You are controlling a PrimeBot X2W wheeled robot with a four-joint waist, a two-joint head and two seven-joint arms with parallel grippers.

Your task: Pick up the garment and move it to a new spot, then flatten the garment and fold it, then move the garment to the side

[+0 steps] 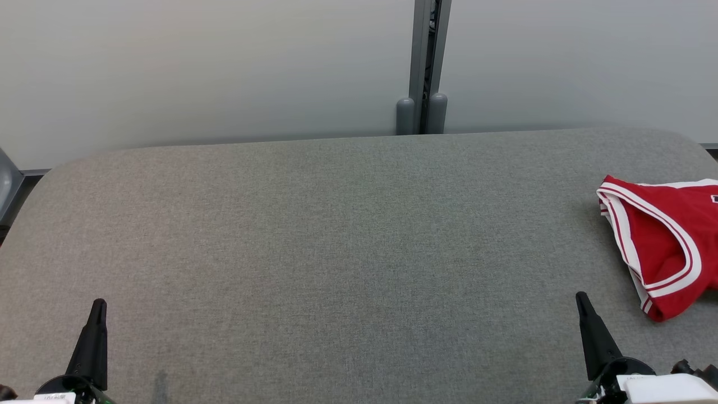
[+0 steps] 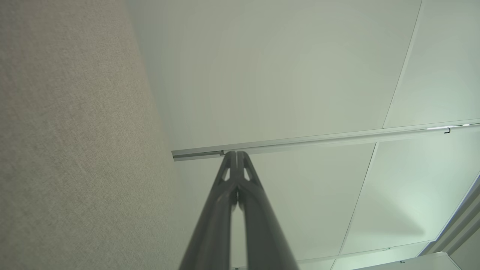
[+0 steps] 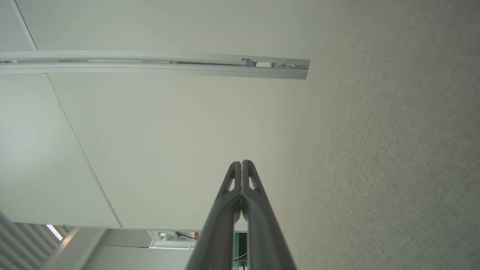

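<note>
Although the broad grey padded table (image 1: pixel 336 235) spreads wide before the robot, the red garment (image 1: pixel 664 247) sits bunched at its right edge, partly cut off by the head view. It looks light, soft and floppy — likely to sag and slip — so the white-trimmed edge nearest the right gripper (image 1: pixel 581 300) seems the best hold. That gripper and the left gripper (image 1: pixel 99 306) are held raised, fingers pressed together, holding nothing.

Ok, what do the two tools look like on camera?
The left tool and right tool match: two long, dark grey fingers, tapering to slim tips, each with a small triangular cutout near the end. In the head view they rise from round black bases with white casing.
</note>
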